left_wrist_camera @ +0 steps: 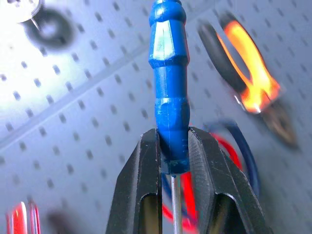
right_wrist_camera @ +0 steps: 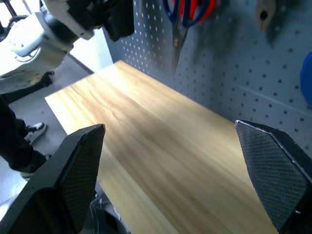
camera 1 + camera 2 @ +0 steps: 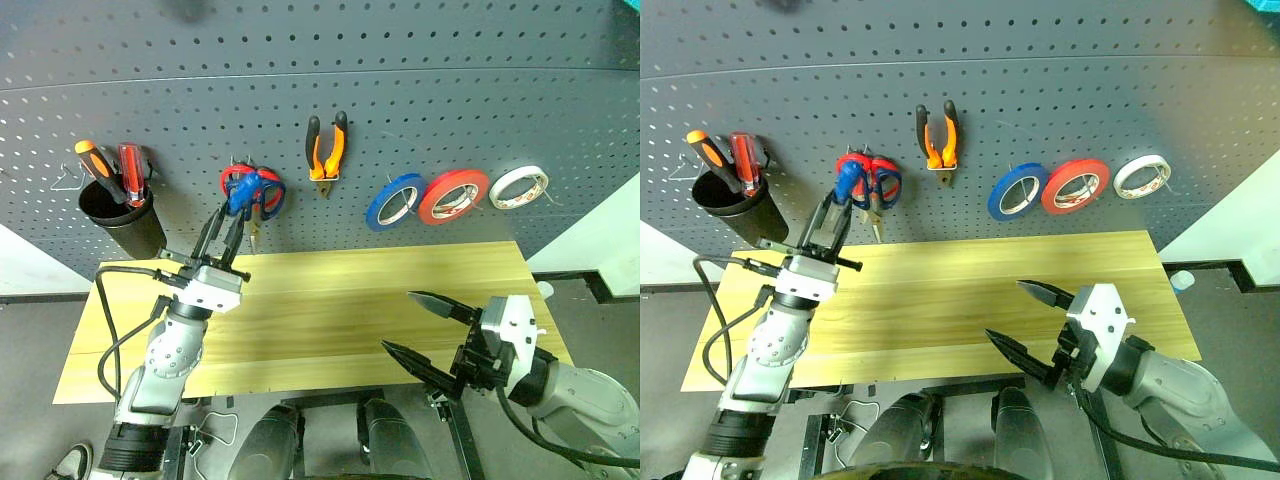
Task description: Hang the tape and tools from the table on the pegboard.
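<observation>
Dark grey pegboard [image 3: 420, 90] upper frame already holds red-orange tape [image 3: 452, 195], pliers [image 3: 326, 152], scissors [image 3: 262, 195]; left gripper [image 3: 222, 232] clamps blue-handled screwdriver [image 1: 168, 83] raised center-left for hanging, right gripper [image 3: 428, 328] fingers apart, idle lower right.

My left arm raised, left tool [image 3: 222, 226] angled upward, fingers [image 1: 141, 190] clamped tight on the blue screwdriver handle. My right arm low, right tool [image 3: 421, 322] roughly level, pointing leftward, fingers [image 2: 78, 170] spread wide, nothing between.

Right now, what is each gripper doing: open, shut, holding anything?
Left gripper: shut on the blue-handled screwdriver, raised toward the pegboard.
Right gripper: open, holding nothing, over the table.
</observation>
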`<move>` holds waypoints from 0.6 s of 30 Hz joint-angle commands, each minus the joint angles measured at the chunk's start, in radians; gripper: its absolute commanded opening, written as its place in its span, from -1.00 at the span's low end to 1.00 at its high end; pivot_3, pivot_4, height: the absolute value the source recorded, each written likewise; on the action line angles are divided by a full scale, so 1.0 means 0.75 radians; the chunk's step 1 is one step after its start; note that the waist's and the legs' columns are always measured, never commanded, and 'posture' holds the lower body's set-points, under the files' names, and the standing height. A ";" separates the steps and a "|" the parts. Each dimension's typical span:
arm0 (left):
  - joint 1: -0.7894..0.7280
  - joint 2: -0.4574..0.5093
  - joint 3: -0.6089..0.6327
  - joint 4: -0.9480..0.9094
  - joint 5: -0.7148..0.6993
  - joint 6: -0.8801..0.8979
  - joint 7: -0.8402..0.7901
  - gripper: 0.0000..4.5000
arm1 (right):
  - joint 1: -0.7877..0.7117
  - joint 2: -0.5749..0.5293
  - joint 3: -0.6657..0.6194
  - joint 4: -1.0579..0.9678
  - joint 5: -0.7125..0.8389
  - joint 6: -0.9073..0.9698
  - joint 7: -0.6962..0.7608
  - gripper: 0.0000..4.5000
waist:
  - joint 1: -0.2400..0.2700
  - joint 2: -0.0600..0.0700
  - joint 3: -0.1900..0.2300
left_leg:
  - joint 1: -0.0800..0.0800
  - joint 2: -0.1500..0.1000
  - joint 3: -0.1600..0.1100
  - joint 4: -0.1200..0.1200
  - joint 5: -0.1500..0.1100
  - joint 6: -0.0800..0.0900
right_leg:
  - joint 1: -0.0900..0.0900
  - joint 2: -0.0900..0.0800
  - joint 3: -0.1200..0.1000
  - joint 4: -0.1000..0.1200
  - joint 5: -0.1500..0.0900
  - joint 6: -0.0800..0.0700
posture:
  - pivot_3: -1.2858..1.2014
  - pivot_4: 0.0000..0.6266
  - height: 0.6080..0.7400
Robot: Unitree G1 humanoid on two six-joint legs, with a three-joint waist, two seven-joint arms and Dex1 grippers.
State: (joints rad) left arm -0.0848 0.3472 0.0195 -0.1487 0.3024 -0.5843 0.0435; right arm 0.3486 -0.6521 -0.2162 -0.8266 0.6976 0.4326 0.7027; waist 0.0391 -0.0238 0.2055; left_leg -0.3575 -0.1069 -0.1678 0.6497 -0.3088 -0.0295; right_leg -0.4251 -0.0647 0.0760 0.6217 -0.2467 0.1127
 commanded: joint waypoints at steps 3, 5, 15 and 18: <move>-0.083 -0.025 0.059 -0.116 -0.038 0.094 -0.003 -0.81 | -0.070 -0.015 -0.079 -0.079 0.128 -0.007 -0.018 1.00 | 0.003 0.000 -0.003 | 0.000 0.000 0.000 0.000 0.000 0.000 | 0.000 0.000 0.000 0.002 0.000 0.000 | 0.04 -0.50 0.99; -0.123 -0.030 0.074 -0.134 -0.042 0.131 -0.003 -0.81 | -0.108 -0.025 -0.089 -0.090 0.159 0.001 -0.034 1.00 | 0.003 0.000 -0.005 | 0.000 0.000 0.000 0.002 0.000 0.000 | 0.000 0.000 0.000 0.004 0.000 0.000 | 0.04 -0.51 0.99; -0.262 -0.016 0.174 -0.198 -0.027 0.273 0.011 -0.81 | -0.280 -0.091 -0.113 -0.101 0.274 0.032 -0.099 1.00 | 0.003 0.000 -0.017 | 0.001 0.000 0.000 0.006 0.000 0.000 | 0.000 0.002 0.000 0.009 0.000 0.000 | 0.05 -0.55 0.99; -0.248 -0.017 0.196 -0.230 0.004 0.304 0.019 -0.81 | -0.288 -0.102 -0.106 -0.086 0.272 0.028 -0.094 1.00 | 0.004 -0.001 -0.018 | 0.001 -0.001 0.001 0.007 0.001 -0.001 | 0.000 0.002 0.000 0.009 0.000 0.000 | 0.06 -0.57 0.99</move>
State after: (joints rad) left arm -0.2704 0.3294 0.1409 -0.2644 0.2942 -0.3666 0.0463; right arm 0.1416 -0.7203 -0.2812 -0.8700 0.8874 0.4591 0.6327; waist 0.0422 -0.0244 0.1918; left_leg -0.3567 -0.1075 -0.1672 0.6551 -0.3083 -0.0302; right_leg -0.4253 -0.0635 0.0761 0.6288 -0.2467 0.1126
